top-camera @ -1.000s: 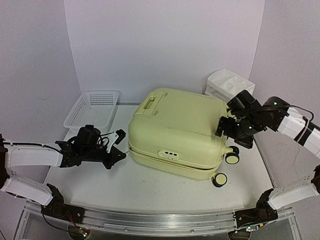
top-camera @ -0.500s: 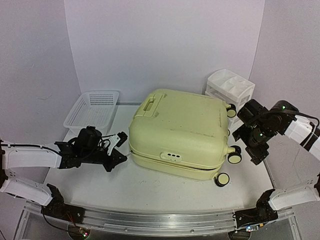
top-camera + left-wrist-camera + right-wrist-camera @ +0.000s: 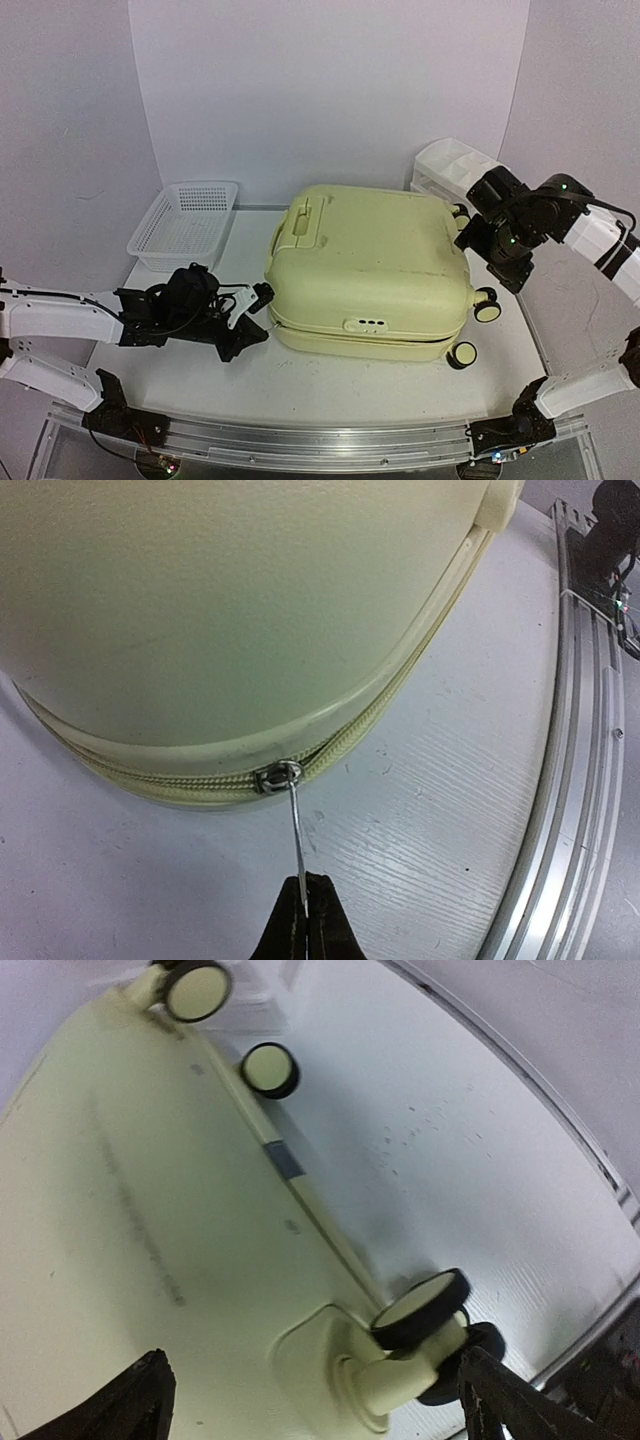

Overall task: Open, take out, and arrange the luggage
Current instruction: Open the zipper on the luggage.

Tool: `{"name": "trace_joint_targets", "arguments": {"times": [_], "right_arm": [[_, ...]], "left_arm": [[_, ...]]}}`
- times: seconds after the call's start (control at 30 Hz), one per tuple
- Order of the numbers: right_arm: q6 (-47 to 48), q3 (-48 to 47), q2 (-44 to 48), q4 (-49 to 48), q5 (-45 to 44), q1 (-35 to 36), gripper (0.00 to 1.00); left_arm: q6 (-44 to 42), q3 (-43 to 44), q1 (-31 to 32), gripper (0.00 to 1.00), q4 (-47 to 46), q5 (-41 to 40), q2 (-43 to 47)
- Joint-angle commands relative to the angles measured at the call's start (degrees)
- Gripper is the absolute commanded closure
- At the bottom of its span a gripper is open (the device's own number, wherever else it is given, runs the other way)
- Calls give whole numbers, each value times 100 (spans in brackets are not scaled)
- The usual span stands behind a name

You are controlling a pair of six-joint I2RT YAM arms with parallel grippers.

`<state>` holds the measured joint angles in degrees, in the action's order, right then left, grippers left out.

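left gripper [image 3: 305,928]: pinched tight on the thin metal zip pull [image 3: 298,830], tab edge-on between the tips.
just ahead of its tips: the zip slider [image 3: 279,777], sitting on the seam at a rounded lower corner of the luggage [image 3: 250,600].
right gripper [image 3: 314,1360]: spread wide, holding nothing, hovering over the wheel end; the wheels lie beyond its open tips and are not touched.
luggage place: lies flat on the table [image 3: 330,375] between the two grippers, lid down.
long axis: runs from the left gripper's side across to the right gripper's side.
pointing: wheels toward the right gripper, moulded handle [image 3: 304,216] at the end nearer the left gripper, on its far side.
beyond the left gripper: a white mesh basket [image 3: 185,225], well apart.
beyond the right gripper: a white drawer organizer [image 3: 450,165], near the far wheel.
risk, slip: the tab is thin and smooth, so a hard tug could slide it out of the pinch.
risk, jam: pulling off the line of the track at this curve could bind the slider.
risk, drag: nothing pins the case, so the pull may swing or slide it instead of running the zip.
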<state>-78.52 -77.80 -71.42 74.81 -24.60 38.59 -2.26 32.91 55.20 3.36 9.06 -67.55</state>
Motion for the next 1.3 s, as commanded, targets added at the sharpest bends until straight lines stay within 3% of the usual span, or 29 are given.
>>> {"name": "trace_joint_targets", "arguments": {"times": [0.0,0.1,0.17,0.33,0.63,1.0,1.27], "right_arm": [[2281,-425,-147,-1083,338,-9,2],[3480,-660,-360,-1714,1089,-5,3],[4109,-848,-580,-2020,1636,-2,10],[4790,-1324,-1222,-2354,2535,0,15],[4980,-1005,-1670,-3117,3146,0,25],[4983,-80,-1667,-3112,3017,0,26],[5094,268,-1647,-3067,3097,0,28]], "left_arm": [[175,452,272,100,-128,-24,-106],[407,454,268,100,-127,-232,-90],[473,458,248,100,-106,-314,-77],[793,512,53,100,-36,-201,-134],[1181,459,-536,100,16,112,-47],[1441,625,-1431,100,78,359,-291],[1615,1104,-1687,100,86,325,-778]]}}
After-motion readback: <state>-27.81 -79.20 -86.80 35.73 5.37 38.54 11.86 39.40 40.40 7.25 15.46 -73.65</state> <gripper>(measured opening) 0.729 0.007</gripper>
